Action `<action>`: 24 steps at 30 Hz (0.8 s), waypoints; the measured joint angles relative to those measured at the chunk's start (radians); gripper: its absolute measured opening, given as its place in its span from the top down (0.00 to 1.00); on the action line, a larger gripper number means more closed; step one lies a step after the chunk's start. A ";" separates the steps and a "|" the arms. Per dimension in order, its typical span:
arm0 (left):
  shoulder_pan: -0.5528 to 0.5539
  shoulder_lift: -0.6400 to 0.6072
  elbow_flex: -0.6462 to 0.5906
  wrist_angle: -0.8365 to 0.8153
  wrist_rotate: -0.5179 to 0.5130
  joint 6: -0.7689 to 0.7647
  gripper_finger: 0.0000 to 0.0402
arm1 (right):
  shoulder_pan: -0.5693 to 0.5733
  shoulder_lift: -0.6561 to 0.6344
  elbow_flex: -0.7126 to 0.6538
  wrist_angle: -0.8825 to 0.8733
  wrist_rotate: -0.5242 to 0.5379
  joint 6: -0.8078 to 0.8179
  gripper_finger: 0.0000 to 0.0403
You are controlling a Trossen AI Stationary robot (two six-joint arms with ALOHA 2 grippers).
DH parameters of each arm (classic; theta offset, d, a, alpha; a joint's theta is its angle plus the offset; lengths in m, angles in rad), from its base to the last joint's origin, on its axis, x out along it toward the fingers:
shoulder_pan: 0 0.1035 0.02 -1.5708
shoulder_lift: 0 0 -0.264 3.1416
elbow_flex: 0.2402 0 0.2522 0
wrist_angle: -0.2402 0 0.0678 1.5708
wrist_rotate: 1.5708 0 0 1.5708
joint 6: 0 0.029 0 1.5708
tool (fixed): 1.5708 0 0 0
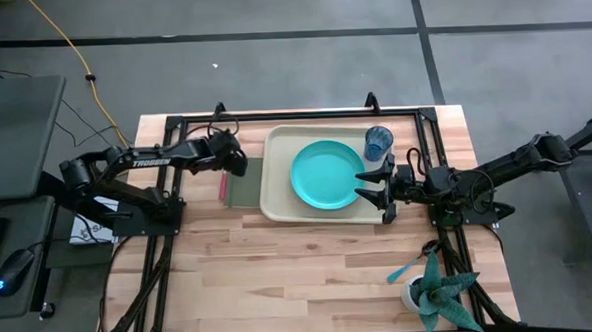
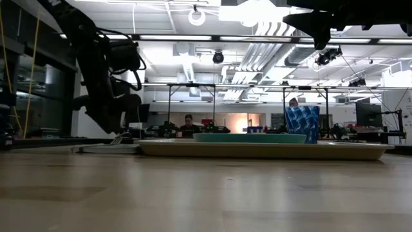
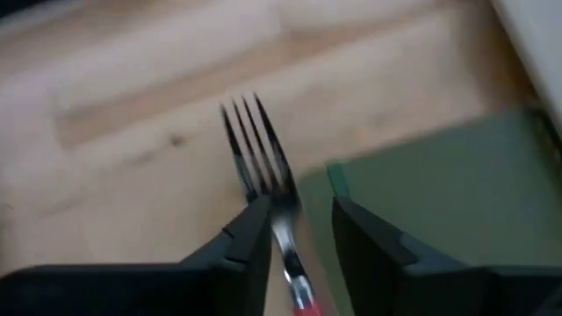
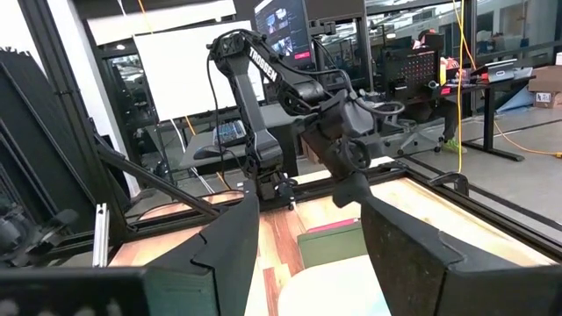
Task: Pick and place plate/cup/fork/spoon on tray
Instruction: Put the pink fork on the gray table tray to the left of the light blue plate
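Note:
The fork (image 1: 222, 185) has a pink-red handle and lies flat on the table along the left edge of the olive-green pad (image 1: 245, 190). My left gripper (image 1: 236, 165) is above it and open. In the left wrist view (image 3: 299, 206) its fingers stand on either side of the fork's metal neck (image 3: 285, 230), with the tines (image 3: 253, 145) ahead. The turquoise plate (image 1: 326, 175) and the blue cup (image 1: 378, 141) stand on the beige tray (image 1: 278, 202). My right gripper (image 1: 374, 183) is open and empty over the tray's right end. The spoon (image 1: 405, 271) lies near the plant.
A teal spiky plant in a white pot (image 1: 440, 296) stands at the near right corner. A black metal frame (image 1: 274, 115) runs around the work area. Bare wood (image 1: 281, 277) lies in front of the tray. People sit in the room beyond (image 2: 188, 122).

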 joint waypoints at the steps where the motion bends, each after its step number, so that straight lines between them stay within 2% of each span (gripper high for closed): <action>1: -0.003 0.000 0.000 -0.016 0.014 -0.010 0.71 | 0.000 0.000 0.000 0.000 0.000 0.000 0.52; 8: -0.011 0.000 -0.013 -0.056 0.019 -0.045 0.63 | 0.000 0.000 0.000 0.000 0.000 0.000 0.52; 16: 0.006 0.000 -0.075 -0.036 0.035 -0.078 0.62 | 0.000 0.000 0.000 0.000 0.000 0.000 0.52; 24: 0.011 0.000 -0.107 0.079 0.051 -0.070 0.62 | 0.000 0.000 0.000 0.000 0.000 0.000 0.52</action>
